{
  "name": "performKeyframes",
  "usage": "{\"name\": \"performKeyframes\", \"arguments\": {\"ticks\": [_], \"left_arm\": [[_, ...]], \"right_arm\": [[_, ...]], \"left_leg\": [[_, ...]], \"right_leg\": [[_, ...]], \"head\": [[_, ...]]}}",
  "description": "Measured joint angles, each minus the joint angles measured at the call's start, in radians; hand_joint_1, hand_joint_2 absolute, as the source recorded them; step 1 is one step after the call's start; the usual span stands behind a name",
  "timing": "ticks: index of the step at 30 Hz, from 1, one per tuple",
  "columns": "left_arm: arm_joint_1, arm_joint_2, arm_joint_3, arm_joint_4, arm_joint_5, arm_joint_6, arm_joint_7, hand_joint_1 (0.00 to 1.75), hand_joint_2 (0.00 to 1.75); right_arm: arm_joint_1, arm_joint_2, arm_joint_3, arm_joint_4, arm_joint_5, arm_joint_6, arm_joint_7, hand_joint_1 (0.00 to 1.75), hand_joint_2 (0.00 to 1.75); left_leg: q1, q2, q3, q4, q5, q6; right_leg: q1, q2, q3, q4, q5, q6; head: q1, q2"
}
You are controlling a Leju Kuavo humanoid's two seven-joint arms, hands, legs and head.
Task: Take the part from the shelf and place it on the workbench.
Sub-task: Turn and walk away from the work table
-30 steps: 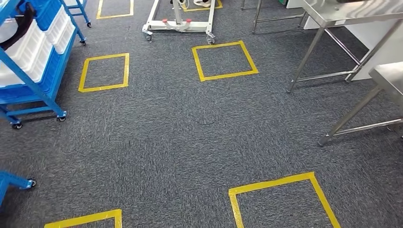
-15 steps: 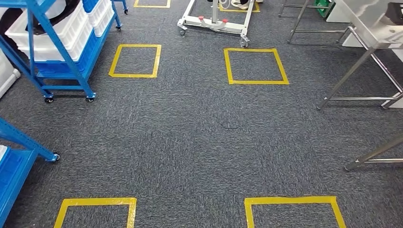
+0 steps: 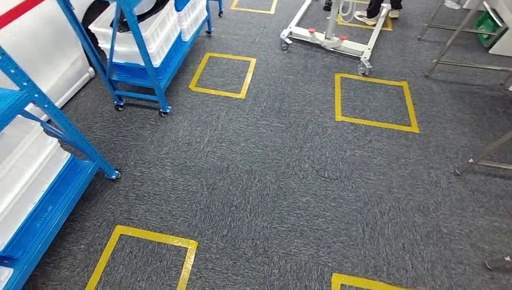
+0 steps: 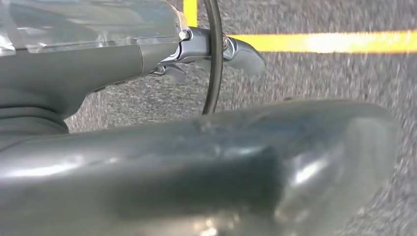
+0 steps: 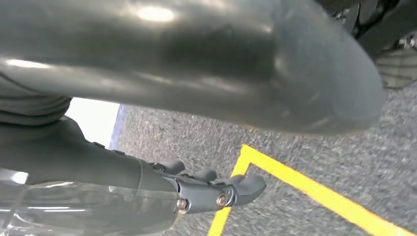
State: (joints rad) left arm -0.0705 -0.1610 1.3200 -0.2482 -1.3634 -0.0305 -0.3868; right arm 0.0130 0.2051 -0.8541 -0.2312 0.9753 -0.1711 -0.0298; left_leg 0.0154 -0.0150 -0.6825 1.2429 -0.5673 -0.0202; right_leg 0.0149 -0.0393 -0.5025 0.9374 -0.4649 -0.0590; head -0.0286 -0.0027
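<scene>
Head view showed carpet, yellow squares (image 3: 374,101) and two blue shelves (image 3: 140,42) holding white bins (image 3: 130,37); the part itself could not be made out. Left hand (image 4: 211,51) and right hand (image 5: 216,189) hung with fingers apart, holding nothing. Walking closer risked clipping the near shelf (image 3: 54,124) or its casters.

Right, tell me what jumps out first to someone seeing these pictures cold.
Yellow tape squares dot the grey carpet across the head view. Blue wheeled shelves with white bins stand along the left, and a person's feet show at the far edge. Both wrist views show a hand hanging over the carpet: left hand, right hand.
</scene>
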Motion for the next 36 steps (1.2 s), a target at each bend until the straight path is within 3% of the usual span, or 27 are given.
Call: {"name": "performKeyframes", "arguments": {"ticks": [1, 3, 4, 6, 8, 10, 11, 13, 14, 15, 16, 17, 19, 21, 23, 25, 27, 29, 30, 31, 32, 34, 36], "left_arm": [[0.001, 0.001, 0.0, 0.0, 0.0, 0.0, 0.0, 0.0, 0.0], [0.004, 0.002, 0.0, 0.0, 0.0, 0.0, 0.0, 0.0, 0.0], [0.005, 0.001, -0.001, -0.001, 0.0, 0.0, 0.0, 0.0, 0.0], [0.007, -0.002, -0.001, -0.002, 0.0, -0.001, 0.0, 0.0, 0.0], [0.011, -0.001, -0.001, -0.003, 0.0, -0.001, 0.0, 0.0, 0.0], [0.011, 0.001, -0.001, -0.005, 0.0, 0.0, 0.0, 0.0, 0.0], [0.01, 0.002, -0.001, -0.006, 0.001, 0.0, 0.0, 0.0, 0.0], [0.008, 0.005, -0.001, -0.008, 0.001, 0.001, -0.001, 0.0, 0.0], [0.008, 0.006, -0.001, -0.009, 0.002, 0.0, -0.002, 0.0, 0.0], [0.008, 0.008, -0.001, -0.01, 0.002, 0.0, -0.003, 0.0, 0.0], [0.008, 0.01, -0.001, -0.011, 0.001, -0.001, -0.005, 0.0, 0.0], [0.008, 0.013, -0.001, -0.012, 0.001, -0.001, -0.006, 0.0, 0.0], [0.007, 0.017, -0.001, -0.014, 0.0, -0.002, -0.01, 0.0, 0.0], [0.007, 0.023, -0.001, -0.014, -0.004, -0.001, -0.014, 0.0, 0.0], [0.007, 0.033, -0.001, -0.015, -0.008, 0.0, -0.018, 0.0, 0.0], [0.008, 0.045, -0.002, -0.016, -0.01, 0.0, -0.02, 0.0, 0.0], [0.008, 0.056, -0.002, -0.016, -0.01, 0.0, -0.021, 0.0, 0.0], [0.008, 0.064, -0.002, -0.017, -0.01, 0.001, -0.021, 0.0, 0.0], [0.009, 0.069, -0.002, -0.017, -0.01, 0.002, -0.022, 0.0, 0.0], [0.01, 0.075, -0.002, -0.017, -0.01, 0.003, -0.022, 0.0, 0.0], [0.011, 0.081, -0.002, -0.017, -0.01, 0.003, -0.023, 0.0, 0.0], [0.011, 0.092, -0.002, -0.017, -0.009, 0.003, -0.026, 0.0, 0.0], [0.009, 0.1, -0.002, -0.017, -0.007, 0.003, -0.033, 0.0, 0.0]], "right_arm": [[0.0, 0.0, -0.002, 0.0, 0.0, 0.0, 0.0, 0.0, 0.0], [-0.002, 0.001, -0.005, 0.0, -0.002, 0.0, 0.0, 0.0, 0.0], [-0.002, 0.001, -0.007, 0.0, -0.003, -0.001, 0.0, 0.0, 0.0], [-0.007, 0.0, -0.012, -0.001, -0.008, -0.004, 0.001, 0.0, 0.0], [-0.014, 0.001, -0.019, -0.001, -0.014, -0.008, 0.004, 0.0, 0.0], [-0.018, 0.004, -0.024, -0.001, -0.017, -0.008, 0.004, 0.0, 0.0], [-0.017, 0.004, -0.026, -0.001, -0.018, -0.006, -0.003, 0.0, 0.0], [-0.014, 0.005, -0.03, -0.001, -0.021, 0.001, -0.038, 0.0, 0.0], [-0.013, 0.006, -0.032, -0.001, -0.021, 0.004, -0.065, 0.0, 0.0], [-0.012, 0.006, -0.034, -0.001, -0.021, 0.006, -0.091, 0.0, 0.0], [-0.013, 0.006, -0.035, -0.001, -0.019, 0.006, -0.115, 0.0, 0.0], [-0.013, 0.006, -0.035, -0.001, -0.016, 0.007, -0.136, 0.0, 0.0], [-0.015, 0.006, -0.035, -0.001, -0.009, 0.009, -0.17, 0.0, 0.0], [-0.02, 0.006, -0.035, -0.001, -0.004, 0.011, -0.205, 0.0, 0.0], [-0.026, 0.008, -0.034, -0.001, -0.001, 0.012, -0.237, 0.0, 0.0], [-0.031, 0.013, -0.034, -0.001, 0.001, 0.012, -0.256, 0.0, 0.0], [-0.032, 0.017, -0.035, -0.001, 0.002, 0.015, -0.265, 0.0, 0.0], [-0.032, 0.02, -0.035, -0.001, 0.003, 0.022, -0.274, 0.0, 0.0], [-0.032, 0.022, -0.035, -0.001, 0.003, 0.025, -0.278, 0.0, 0.0], [-0.033, 0.023, -0.035, -0.001, 0.003, 0.027, -0.279, 0.0, 0.0], [-0.033, 0.025, -0.035, -0.001, 0.003, 0.027, -0.28, 0.0, 0.0], [-0.035, 0.028, -0.035, 0.0, 0.005, 0.027, -0.28, 0.0, 0.0], [-0.037, 0.03, -0.035, 0.0, 0.005, 0.027, -0.278, 0.0, 0.0]], "left_leg": [[0.008, 0.007, 0.004, -0.01, 0.016, -0.012], [0.023, 0.029, 0.055, -0.114, 0.074, -0.036], [0.025, 0.037, 0.082, -0.164, 0.095, -0.042], [0.024, 0.042, 0.103, -0.202, 0.102, -0.031], [0.017, 0.034, 0.102, -0.194, 0.097, -0.003], [0.014, 0.029, 0.102, -0.198, 0.099, 0.015], [0.014, 0.027, 0.102, -0.201, 0.101, 0.022], [0.01, 0.021, 0.099, -0.203, 0.104, 0.031], [0.006, 0.017, 0.097, -0.203, 0.105, 0.033], [0.002, 0.013, 0.096, -0.203, 0.105, 0.035], [-0.001, 0.009, 0.096, -0.203, 0.106, 0.035], [-0.003, 0.004, 0.097, -0.203, 0.106, 0.036], [-0.005, -0.005, 0.099, -0.203, 0.106, 0.035], [-0.006, -0.01, 0.099, -0.204, 0.108, 0.03], [-0.005, -0.011, 0.099, -0.209, 0.112, 0.021], [-0.006, -0.007, 0.096, -0.2, 0.103, 0.011], [-0.006, 0.0, 0.066, -0.125, 0.052, 0.004], [-0.005, 0.003, 0.012, 0.002, -0.014, -0.003], [-0.005, 0.004, -0.006, 0.048, -0.029, -0.006], [-0.005, 0.006, -0.007, 0.058, -0.025, -0.008], [-0.005, 0.007, 0.012, 0.027, -0.003, -0.009], [-0.006, 0.013, 0.089, -0.112, 0.057, -0.005], [-0.009, 0.018, 0.138, -0.21, 0.083, 0.007]], "right_leg": [[-0.006, -0.016, 0.0, 0.007, -0.007, 0.009], [-0.021, -0.041, -0.002, 0.032, -0.027, 0.03], [-0.026, -0.048, -0.005, 0.048, -0.039, 0.043], [-0.027, -0.056, -0.01, 0.072, -0.057, 0.063], [-0.028, -0.059, -0.009, 0.078, -0.06, 0.073], [-0.035, -0.038, -0.012, 0.095, -0.078, 0.081], [-0.038, -0.019, -0.027, 0.13, -0.103, 0.083], [-0.037, 0.02, -0.088, 0.253, -0.171, 0.081], [-0.036, 0.028, -0.123, 0.318, -0.196, 0.078], [-0.034, 0.031, -0.147, 0.359, -0.203, 0.074], [-0.031, 0.033, -0.153, 0.363, -0.189, 0.068], [-0.026, 0.035, -0.14, 0.329, -0.157, 0.06], [-0.013, 0.042, -0.078, 0.192, -0.084, 0.04], [-0.001, 0.045, -0.039, 0.101, -0.051, 0.028], [0.003, 0.043, -0.037, 0.085, -0.046, 0.024], [-0.003, 0.038, -0.031, 0.069, -0.035, 0.018], [-0.008, 0.03, -0.027, 0.056, -0.026, 0.012], [-0.006, 0.025, -0.03, 0.056, -0.024, 0.009], [-0.005, 0.024, -0.032, 0.059, -0.025, 0.008], [-0.005, 0.023, -0.034, 0.061, -0.025, 0.008], [-0.005, 0.022, -0.034, 0.063, -0.026, 0.008], [-0.004, 0.021, -0.034, 0.07, -0.029, 0.011], [-0.001, 0.02, -0.037, 0.078, -0.033, 0.018]], "head": [[0.0, 0.0], [0.0, 0.0], [0.0, 0.0], [0.001, 0.0], [0.002, 0.0], [0.002, 0.0], [0.002, 0.0], [0.003, 0.0], [0.003, 0.0], [0.002, 0.0], [0.002, 0.0], [0.002, 0.0], [0.002, 0.0], [0.002, 0.0], [0.002, 0.0], [0.002, 0.0], [0.002, 0.0], [0.002, 0.0], [0.002, 0.0], [0.002, 0.0], [0.002, 0.0], [0.002, 0.0], [0.002, 0.0]]}}
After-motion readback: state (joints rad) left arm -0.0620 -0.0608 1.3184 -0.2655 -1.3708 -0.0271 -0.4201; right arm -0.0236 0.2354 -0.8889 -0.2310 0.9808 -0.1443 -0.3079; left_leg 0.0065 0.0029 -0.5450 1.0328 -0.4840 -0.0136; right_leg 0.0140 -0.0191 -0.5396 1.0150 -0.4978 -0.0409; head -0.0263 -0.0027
